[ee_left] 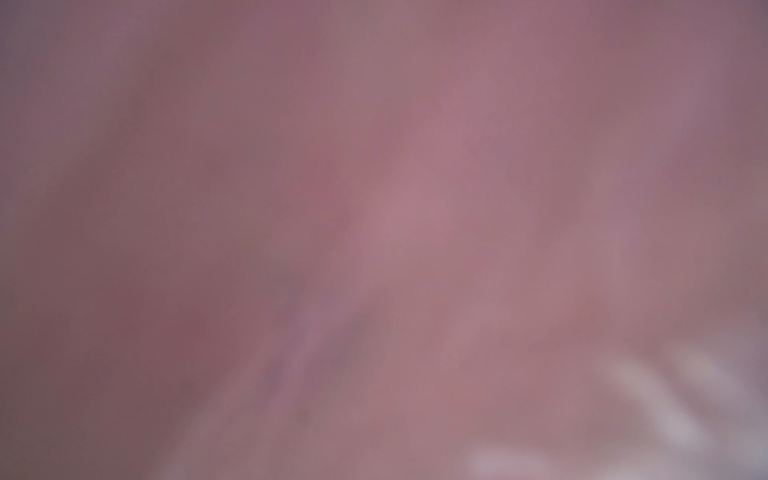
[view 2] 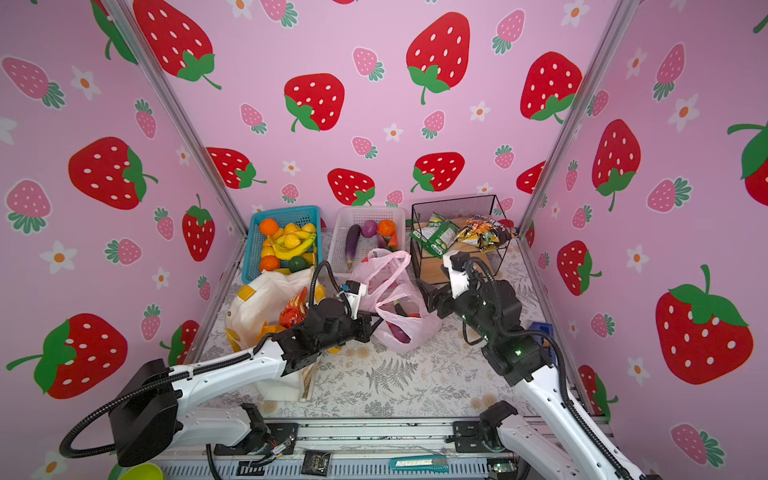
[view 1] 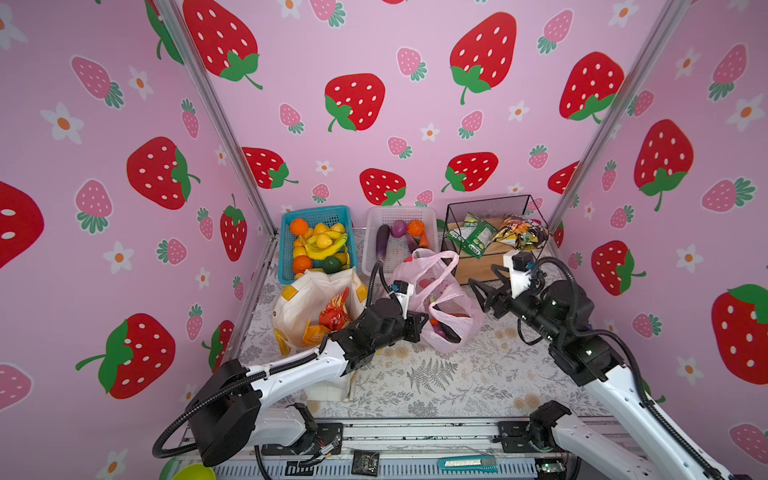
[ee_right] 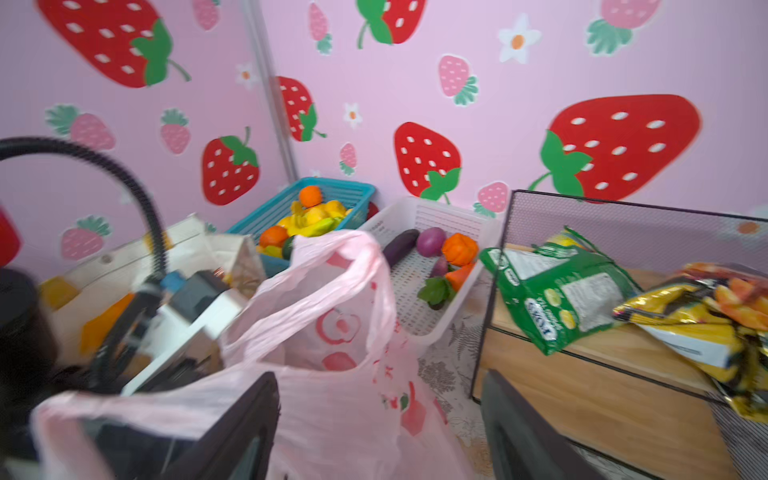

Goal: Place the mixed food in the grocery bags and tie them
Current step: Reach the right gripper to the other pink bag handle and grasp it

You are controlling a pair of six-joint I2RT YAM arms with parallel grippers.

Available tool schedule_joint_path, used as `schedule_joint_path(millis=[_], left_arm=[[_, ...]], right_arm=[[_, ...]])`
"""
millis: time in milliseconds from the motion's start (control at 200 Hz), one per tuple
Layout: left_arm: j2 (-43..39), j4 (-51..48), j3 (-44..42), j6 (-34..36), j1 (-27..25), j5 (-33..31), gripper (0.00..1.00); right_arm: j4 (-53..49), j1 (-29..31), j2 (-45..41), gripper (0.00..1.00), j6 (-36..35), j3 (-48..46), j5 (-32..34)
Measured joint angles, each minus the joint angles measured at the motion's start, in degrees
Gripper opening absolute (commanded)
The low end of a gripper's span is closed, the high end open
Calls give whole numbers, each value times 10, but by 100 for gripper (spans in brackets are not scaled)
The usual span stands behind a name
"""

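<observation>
Top views, left arm: it reaches from the front left of the bench (view 1: 436, 386) toward the middle, forearm low, wrist against the side of the pink bag (view 1: 446, 297).
Top views, left end effector (view 1: 420, 321): clenched. Its tips are buried in the bag film, so I cannot tell if film is pinched.
Top views, right arm: it comes from the front right, bent at the elbow, wrist aimed at the bag from the right.
Top views, right end effector (view 1: 482, 277): released, jaws wide apart, just beside the bag, holding nothing.
Top views, food: a dark long vegetable (view 1: 446, 330) lies inside the pink bag. A red-orange snack packet (view 1: 334, 311) sits in the cream tote (view 1: 303, 299), left of the pink bag.
Left wrist view: only blurred pink film fills the picture; the end effector is not visible.
Right wrist view, fingers (ee_right: 249, 419): two dark ones, far apart. Pink film lies behind one; the other is free, near the wire basket (ee_right: 602, 232).
Right wrist view, bag: it stands upright, mouth open, one loop handle (ee_right: 365, 266) raised, untied.
Right wrist view, behind: the white basket (ee_right: 436, 208) holds more vegetables.
</observation>
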Motion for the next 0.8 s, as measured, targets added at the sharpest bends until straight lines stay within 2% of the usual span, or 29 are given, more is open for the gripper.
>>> schedule_joint_path(millis=[180, 400, 800], left_arm=[[0, -8, 5, 0, 4, 0, 0], [-2, -22, 5, 0, 5, 0, 0], [-9, -25, 5, 1, 6, 0, 0]], right_arm=[[-28, 71, -37, 74, -37, -7, -50], [-56, 156, -43, 69, -78, -20, -35], [-54, 192, 13, 68, -87, -39, 40]])
